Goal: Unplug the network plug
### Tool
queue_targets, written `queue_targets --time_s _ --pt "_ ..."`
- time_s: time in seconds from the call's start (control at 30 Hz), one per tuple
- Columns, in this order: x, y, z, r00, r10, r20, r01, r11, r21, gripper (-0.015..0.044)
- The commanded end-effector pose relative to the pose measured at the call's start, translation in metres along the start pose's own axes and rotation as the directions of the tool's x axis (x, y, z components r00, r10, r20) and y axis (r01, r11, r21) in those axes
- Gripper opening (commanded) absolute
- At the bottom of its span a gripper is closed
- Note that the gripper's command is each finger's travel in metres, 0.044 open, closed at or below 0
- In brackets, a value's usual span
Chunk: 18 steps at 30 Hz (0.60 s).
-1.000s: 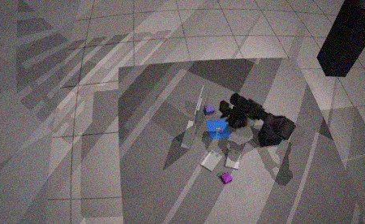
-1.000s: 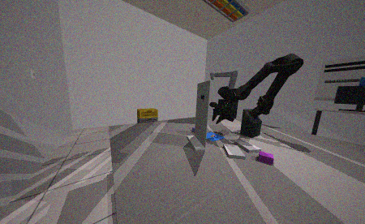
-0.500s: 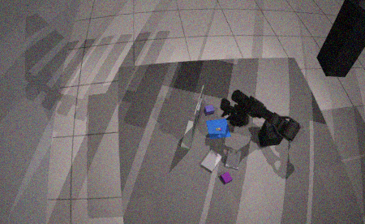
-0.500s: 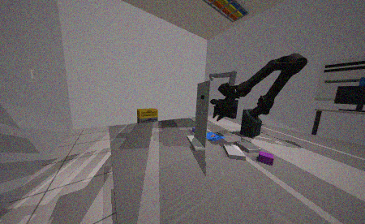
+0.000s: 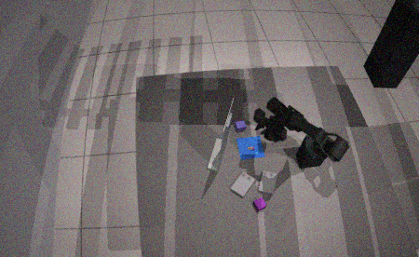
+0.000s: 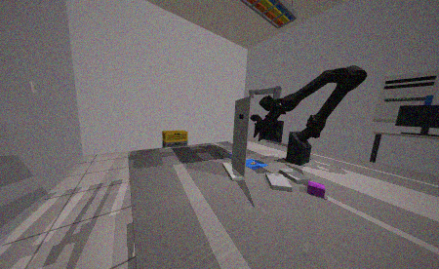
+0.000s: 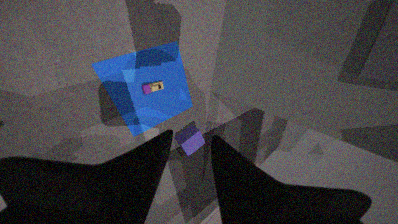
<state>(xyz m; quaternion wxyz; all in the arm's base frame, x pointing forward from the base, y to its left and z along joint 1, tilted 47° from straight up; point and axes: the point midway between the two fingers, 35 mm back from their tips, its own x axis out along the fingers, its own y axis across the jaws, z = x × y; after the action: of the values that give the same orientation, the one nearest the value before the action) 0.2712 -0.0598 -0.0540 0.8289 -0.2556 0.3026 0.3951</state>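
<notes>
The plug (image 5: 250, 148) (image 7: 153, 87) is seen lying on the table (image 5: 191, 205) (image 6: 176, 214), out of the panel (image 5: 228, 120) (image 6: 241, 141) and inside the blue square (image 5: 243, 142) (image 6: 257, 166) (image 7: 167, 100). In the wrist view it is shown left of centre in the upper half, its magenta end turned to the left and its tan end to the right, with blue visible on all sides of it. Nothing is grasped by the gripper (image 5: 257, 120) (image 6: 255, 127) (image 7: 192, 134): its jaws are parted, and a gap is seen between the two dark tips at the lower middle of the wrist view. The plug is touched by neither finger, and the gripper is held above the table, to the right of the panel in the exterior view. A violet block (image 5: 240, 126) (image 7: 193, 144) is framed by the tips in the wrist view, but it is placed lower down, on the table near the square. Below the square in the top view, two pale slabs (image 5: 243, 183) (image 5: 267, 182) (image 6: 278, 181) (image 6: 294, 175) are laid out, and a magenta block (image 5: 260, 204) (image 6: 316, 189) is set lower still
</notes>
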Motion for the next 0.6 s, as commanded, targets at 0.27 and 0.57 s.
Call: queue_targets --time_s 0.27,0.57 --pt "-0.038 -0.033 0.001 1.0 -0.011 0.003 0.011 1.0 -0.021 0.0156" --pt "-0.07 -0.049 0.005 1.0 -0.011 0.008 0.011 0.999 -0.037 0.0156"
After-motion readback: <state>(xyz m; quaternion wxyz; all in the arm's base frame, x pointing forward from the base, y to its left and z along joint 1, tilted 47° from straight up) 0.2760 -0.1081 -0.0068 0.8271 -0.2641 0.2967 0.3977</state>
